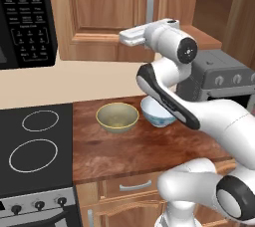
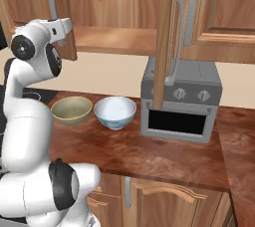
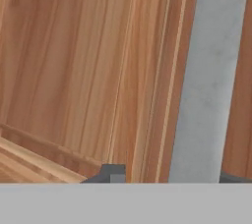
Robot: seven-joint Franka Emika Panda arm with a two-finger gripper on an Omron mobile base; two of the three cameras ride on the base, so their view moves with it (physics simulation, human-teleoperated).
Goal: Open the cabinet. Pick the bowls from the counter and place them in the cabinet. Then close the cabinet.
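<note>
Cabinet (image 2: 119, 17), right door swung open; gripper (image 3: 165, 176) at the left door's grey handle (image 3: 209, 75).
Jaws part-open astride the handle; whether they grip it cannot be told. Olive-yellow bowl (image 1: 117, 117) and white-blue bowl (image 1: 155, 113) side by side on counter (image 1: 139, 151), blue one at 3 o'clock of the yellow. Toaster oven (image 2: 179, 104) at 3 o'clock of both.

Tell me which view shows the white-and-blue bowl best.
Right base view: the white-and-blue bowl sits unobstructed on the counter, pale inside and rim clear. In the left base view the arm covers part of it.
</note>
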